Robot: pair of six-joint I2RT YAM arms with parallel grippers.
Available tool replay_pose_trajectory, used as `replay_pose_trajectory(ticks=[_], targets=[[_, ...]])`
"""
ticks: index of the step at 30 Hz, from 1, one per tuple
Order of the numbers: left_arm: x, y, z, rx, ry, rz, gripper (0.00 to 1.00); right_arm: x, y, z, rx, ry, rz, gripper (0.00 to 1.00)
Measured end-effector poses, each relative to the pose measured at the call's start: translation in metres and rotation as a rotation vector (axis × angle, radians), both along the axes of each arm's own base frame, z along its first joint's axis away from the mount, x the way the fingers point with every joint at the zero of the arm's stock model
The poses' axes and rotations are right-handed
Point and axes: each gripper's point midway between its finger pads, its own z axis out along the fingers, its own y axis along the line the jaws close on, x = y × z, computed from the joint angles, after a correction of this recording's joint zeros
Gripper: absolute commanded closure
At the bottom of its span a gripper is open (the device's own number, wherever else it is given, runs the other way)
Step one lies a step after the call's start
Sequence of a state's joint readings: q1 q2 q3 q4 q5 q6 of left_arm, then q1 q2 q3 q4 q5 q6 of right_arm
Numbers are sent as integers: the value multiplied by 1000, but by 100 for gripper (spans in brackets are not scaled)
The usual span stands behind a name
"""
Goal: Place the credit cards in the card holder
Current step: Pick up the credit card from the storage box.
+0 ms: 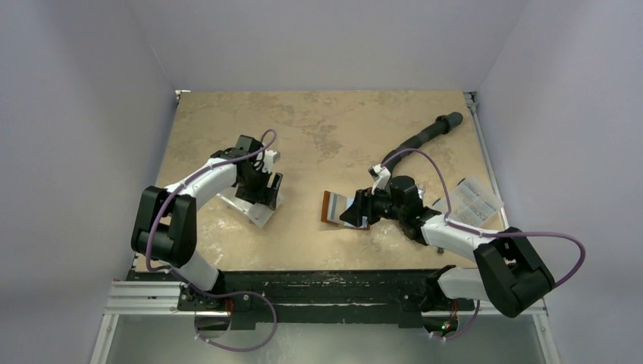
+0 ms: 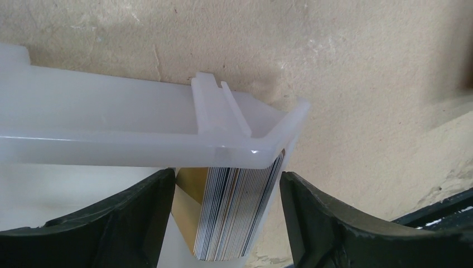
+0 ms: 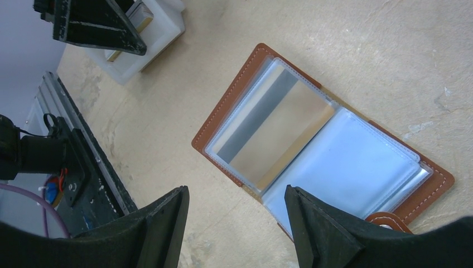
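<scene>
A stack of credit cards (image 2: 237,212) stands on edge inside a clear-and-white plastic box (image 2: 111,134), with a gold card leaning at its left. My left gripper (image 2: 227,184) is open and straddles the stack, with a gap on each side. From above, the left gripper (image 1: 265,189) sits over the box (image 1: 258,214). The card holder (image 3: 223,109) lies open on the table, and a gold-and-grey card (image 3: 273,128) shows in its left clear pocket. My right gripper (image 3: 237,192) is open and empty just beside its near edge. In the top view the right gripper (image 1: 350,212) hangs over the card holder (image 1: 332,206).
A clear printed packet (image 1: 476,199) lies at the right edge of the table. A black tube-like handle (image 1: 432,130) rests at the back right. The black metal rail (image 1: 326,284) with the arm bases runs along the near edge. Walls close the table on three sides.
</scene>
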State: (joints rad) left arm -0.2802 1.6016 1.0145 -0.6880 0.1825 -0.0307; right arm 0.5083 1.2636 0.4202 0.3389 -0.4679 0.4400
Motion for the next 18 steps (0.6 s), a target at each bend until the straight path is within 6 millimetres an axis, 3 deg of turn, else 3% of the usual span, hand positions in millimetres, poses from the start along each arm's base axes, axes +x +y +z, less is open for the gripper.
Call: replay_pose_trajectory(ticks=[18], targets=[[-2, -10, 5, -78, 12, -13, 40, 0, 0, -7, -9, 17, 0, 28]])
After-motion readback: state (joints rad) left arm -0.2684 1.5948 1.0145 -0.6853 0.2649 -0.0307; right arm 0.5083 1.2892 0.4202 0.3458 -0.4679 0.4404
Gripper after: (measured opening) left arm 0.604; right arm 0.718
